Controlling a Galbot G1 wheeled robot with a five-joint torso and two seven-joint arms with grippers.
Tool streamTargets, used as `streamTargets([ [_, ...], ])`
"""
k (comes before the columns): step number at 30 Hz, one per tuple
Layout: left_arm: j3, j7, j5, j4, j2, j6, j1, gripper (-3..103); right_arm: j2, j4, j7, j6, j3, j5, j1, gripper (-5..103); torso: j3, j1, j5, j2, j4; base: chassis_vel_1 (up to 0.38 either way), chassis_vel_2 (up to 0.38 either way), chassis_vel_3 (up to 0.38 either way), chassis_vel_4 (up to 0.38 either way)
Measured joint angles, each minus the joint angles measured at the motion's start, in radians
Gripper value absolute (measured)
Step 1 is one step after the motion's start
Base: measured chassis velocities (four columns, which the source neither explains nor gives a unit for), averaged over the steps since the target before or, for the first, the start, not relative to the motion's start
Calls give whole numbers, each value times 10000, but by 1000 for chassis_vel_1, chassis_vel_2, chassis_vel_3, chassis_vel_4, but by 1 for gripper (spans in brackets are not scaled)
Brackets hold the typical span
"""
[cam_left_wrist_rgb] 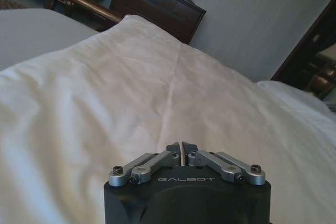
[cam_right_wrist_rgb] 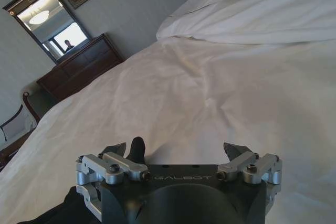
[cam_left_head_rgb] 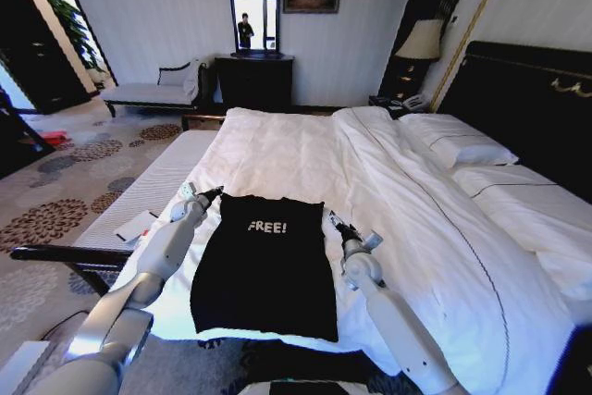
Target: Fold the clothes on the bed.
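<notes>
T-shirt: lying flat, lettering up, on the bed near its edge.
Left hand: sitting clenched at the shirt's upper left corner.
Right hand: resting released beside the right edge.

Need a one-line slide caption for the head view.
Black T-shirt lies partly folded on the white bed, left end effector and right end effector at its top corners.

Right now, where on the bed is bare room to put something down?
Bare duvet lies beyond the T-shirt, up to the bed's far end, and on the right, between the shirt and the pillows. It is crowded at the shirt's top corners: the left gripper, shut, and the right gripper, open, sit there.
</notes>
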Motion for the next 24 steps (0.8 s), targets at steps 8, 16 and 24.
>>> streamTargets([
  [8,-1048,-315,-947,-717,-167,739,817,36,46,-75,1,4,-31,-7,-19,100,0,0,0,0,2,0,0,0,0],
  [16,-1425,-346,-1092,-757,-362,859,1060,63,117,-87,35,4,-118,-38,-6,100,0,0,0,0,2,0,0,0,0],
  [24,-1386,-341,-1019,-682,-475,775,1045,85,136,-93,48,1,-92,-62,-29,100,0,0,1,-1,1,0,0,0,0],
])
